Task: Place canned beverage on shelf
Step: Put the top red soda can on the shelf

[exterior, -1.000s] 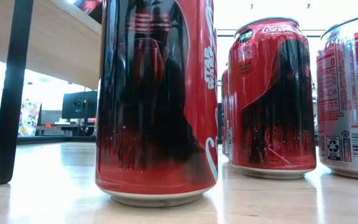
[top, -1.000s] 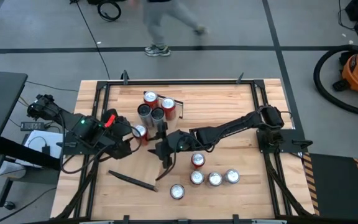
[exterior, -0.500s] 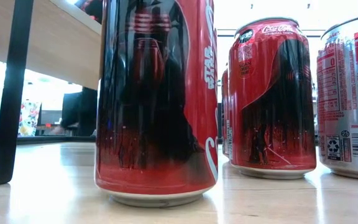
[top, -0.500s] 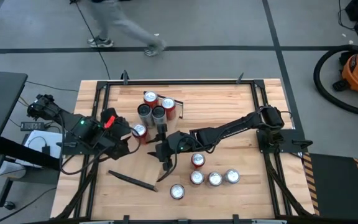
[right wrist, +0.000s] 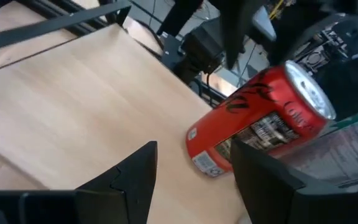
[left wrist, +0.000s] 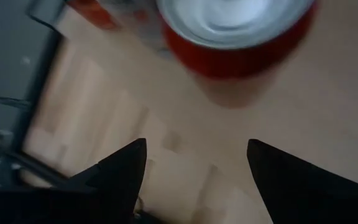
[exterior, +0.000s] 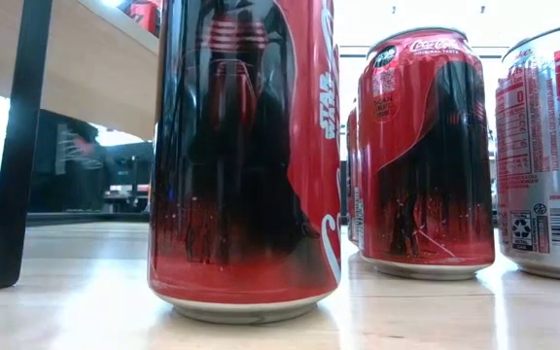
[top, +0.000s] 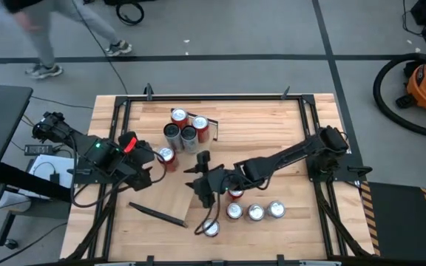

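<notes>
A red can [top: 166, 156] stands upright at the table's left middle, seen from above in the left wrist view [left wrist: 235, 37] and from the side in the right wrist view [right wrist: 247, 124]. My left gripper [top: 152, 159] [left wrist: 196, 142] hovers open just left of it, tilted down, the can beyond its fingertips. My right gripper [top: 195, 176] [right wrist: 194, 144] is open to the can's right, pointing at it, with bare wood between its fingers. The shelf [top: 170, 193] is a pale plank. Its near dark bar [top: 157, 216] shows from above, and its underside and one leg [exterior: 8, 146] show in the low view.
Several cans [top: 185, 127] cluster toward the far edge. More cans [top: 254, 212] stand in a row near the front, one [top: 211, 227] closest to the edge and filling the low view [exterior: 246, 156]. The tabletop's black frame [top: 213, 96] rims it. A person walks beyond the far edge.
My right arm has swung toward the table's near edge and risen slightly, carrying its open gripper with it. The cans and the shelf have stayed put. The person on the floor behind has walked toward the left.
</notes>
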Robot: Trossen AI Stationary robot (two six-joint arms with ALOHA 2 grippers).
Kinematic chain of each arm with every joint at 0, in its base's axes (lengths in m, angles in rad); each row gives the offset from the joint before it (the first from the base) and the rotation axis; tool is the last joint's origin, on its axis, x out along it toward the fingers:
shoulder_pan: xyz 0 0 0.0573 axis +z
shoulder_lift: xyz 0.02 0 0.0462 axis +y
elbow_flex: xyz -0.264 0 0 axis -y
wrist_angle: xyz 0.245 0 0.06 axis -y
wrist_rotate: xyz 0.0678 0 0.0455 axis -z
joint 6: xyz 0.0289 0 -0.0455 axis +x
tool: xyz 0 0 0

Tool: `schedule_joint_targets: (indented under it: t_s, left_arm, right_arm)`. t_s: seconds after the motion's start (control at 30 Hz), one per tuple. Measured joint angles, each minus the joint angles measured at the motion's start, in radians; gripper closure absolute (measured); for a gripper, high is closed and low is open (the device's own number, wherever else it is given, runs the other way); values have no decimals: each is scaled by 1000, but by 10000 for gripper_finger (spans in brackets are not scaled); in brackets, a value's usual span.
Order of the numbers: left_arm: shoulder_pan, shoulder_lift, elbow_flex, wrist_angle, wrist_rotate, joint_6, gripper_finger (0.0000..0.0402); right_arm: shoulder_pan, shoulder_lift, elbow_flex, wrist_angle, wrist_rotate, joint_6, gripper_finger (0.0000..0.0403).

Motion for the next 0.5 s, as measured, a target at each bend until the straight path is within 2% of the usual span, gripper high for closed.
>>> schedule_joint_targets:
  t_s: [0.17,0.3,0.5]
  left_arm:
    - [0,0,0,51,19,-20,111]
    - [2,0,0,47,19,-30,111]
    - [3,0,0,49,19,-37,111]
  right_arm:
    - [-57,46,0,17,-62,62,190]
    - [-62,91,-2,14,35,4,190]
    - [-57,93,-2,20,25,-113,190]
